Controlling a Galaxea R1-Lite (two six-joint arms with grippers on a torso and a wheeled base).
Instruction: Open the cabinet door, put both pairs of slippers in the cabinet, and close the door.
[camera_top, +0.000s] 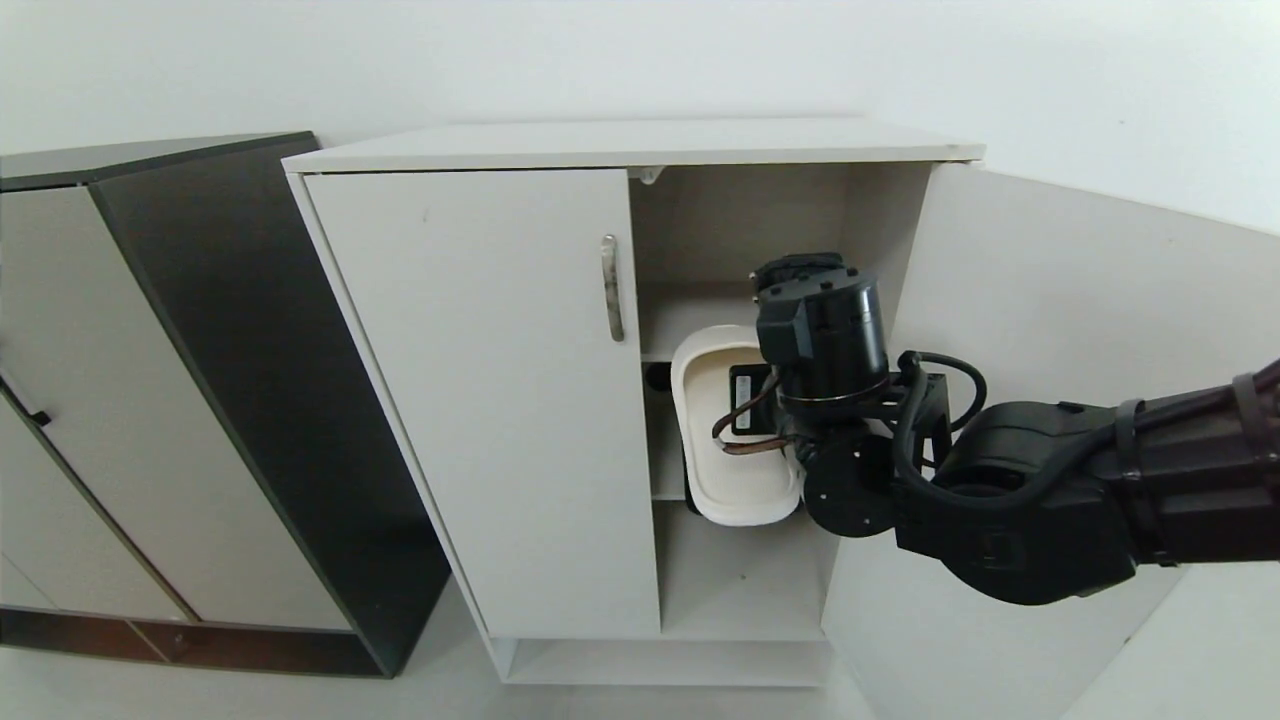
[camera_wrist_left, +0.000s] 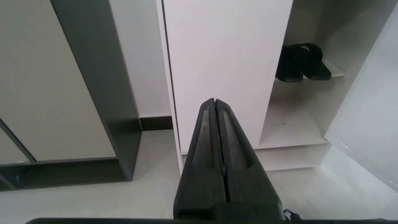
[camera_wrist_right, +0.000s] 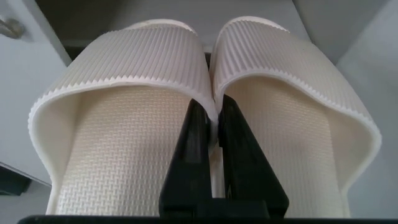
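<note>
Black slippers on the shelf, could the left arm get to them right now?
Probably not: the right arm, holding the white slippers, sits across the open half, and the closed door covers the rest.

Bright, even indoor light; soft shadow inside cabinet (camera_top: 720, 220); head view bends straight edges near borders.
</note>
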